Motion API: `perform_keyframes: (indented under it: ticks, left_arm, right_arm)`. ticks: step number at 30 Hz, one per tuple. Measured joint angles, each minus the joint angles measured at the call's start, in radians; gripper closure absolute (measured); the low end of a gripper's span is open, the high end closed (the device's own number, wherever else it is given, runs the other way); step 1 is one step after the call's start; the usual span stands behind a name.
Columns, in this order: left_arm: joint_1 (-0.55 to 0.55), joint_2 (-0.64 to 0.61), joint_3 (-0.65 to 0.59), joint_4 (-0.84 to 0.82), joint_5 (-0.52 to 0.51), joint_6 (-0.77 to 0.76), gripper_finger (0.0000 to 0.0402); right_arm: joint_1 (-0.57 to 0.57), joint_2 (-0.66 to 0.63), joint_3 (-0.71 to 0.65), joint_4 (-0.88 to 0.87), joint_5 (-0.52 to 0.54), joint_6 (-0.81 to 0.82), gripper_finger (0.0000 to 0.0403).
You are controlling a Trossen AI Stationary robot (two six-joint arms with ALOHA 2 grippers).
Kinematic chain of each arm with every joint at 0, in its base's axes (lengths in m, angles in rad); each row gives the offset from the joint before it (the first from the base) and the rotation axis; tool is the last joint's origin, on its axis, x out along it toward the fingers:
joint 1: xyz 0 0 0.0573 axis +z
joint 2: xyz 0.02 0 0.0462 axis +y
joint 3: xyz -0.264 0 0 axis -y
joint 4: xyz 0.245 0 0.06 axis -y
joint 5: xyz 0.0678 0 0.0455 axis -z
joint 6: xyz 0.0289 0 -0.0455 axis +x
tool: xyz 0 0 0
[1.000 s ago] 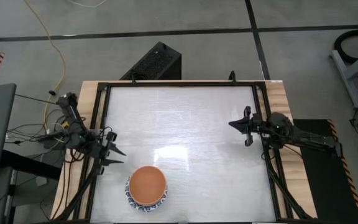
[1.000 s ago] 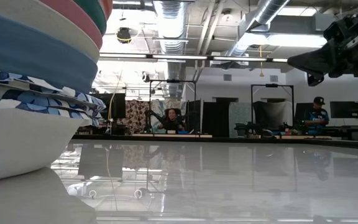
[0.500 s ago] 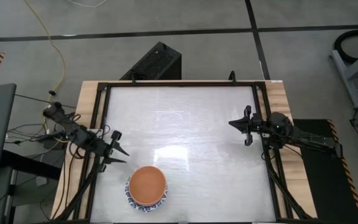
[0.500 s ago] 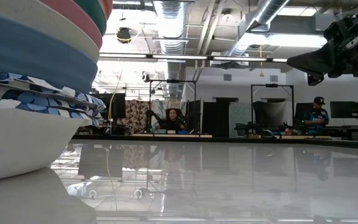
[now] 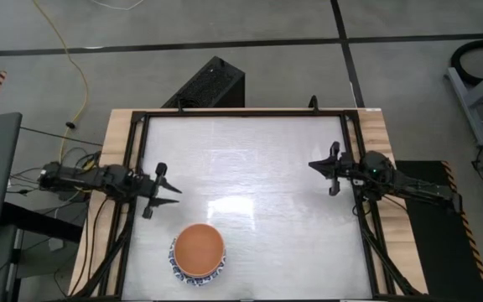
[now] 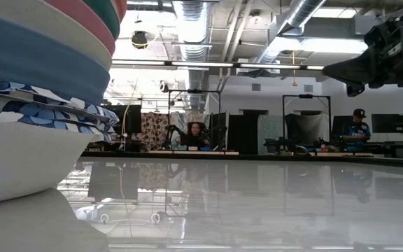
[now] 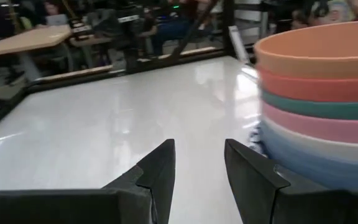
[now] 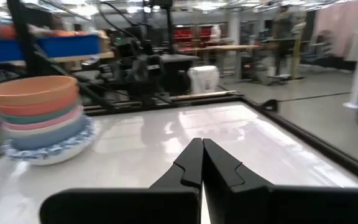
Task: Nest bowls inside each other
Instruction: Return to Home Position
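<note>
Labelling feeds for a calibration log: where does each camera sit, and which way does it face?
High view: above the table, looking straight down; both arms show, left gripper open, right gripper shut.
Low view: table-top height, looking level into the room; right arm at upper right.
Left wrist view: on that wrist, facing the bowl stack past its parted fingers.
Right wrist view: on that wrist, looking across the table past its closed fingers.
All four show the bowl stack.

This is a robotics lab or workshop hall. Bare ducts (image 6: 194, 17) run overhead, and past the table (image 6: 257, 203) at twelve o'clock stand more framed rigs (image 6: 194, 91), monitors (image 6: 387, 123) and people (image 6: 195, 131) at benches (image 6: 187, 152).
</note>
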Motion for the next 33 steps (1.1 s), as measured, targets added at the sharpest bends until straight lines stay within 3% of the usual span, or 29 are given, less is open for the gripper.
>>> perform_keyframes:
  ticks: [4, 11, 17, 21, 25, 33]
  left_arm:
    - [0.039, 0.000, -0.001, -0.001, -0.056, 0.011, 0.0272]
    - [0.102, -0.001, 0.026, -0.022, -0.077, 0.042, 0.0272]
    - [0.161, -0.002, 0.044, -0.102, -0.013, 0.021, 0.0272]
    - [0.197, -0.003, 0.044, -0.101, 0.001, 0.017, 0.0272]
    - [0.214, -0.001, 0.013, -0.039, 0.030, 0.019, 0.0272]
    - [0.216, 0.002, -0.040, 0.123, -0.006, 0.005, 0.0272]
  right_arm:
    - [-0.020, 0.000, 0.000, -0.007, 0.059, -0.051, 0.0378]
    - [-0.138, 0.000, 0.000, -0.008, 0.059, -0.054, 0.0378]
    - [-0.231, -0.002, 0.000, 0.001, -0.070, -0.054, 0.0378]
    - [-0.262, 0.005, 0.000, 0.003, -0.076, -0.049, 0.0378]
    - [-0.275, 0.023, 0.000, 0.004, -0.097, -0.042, 0.0378]
    - [-0.274, 0.059, 0.000, 0.006, -0.109, -0.016, 0.0378]
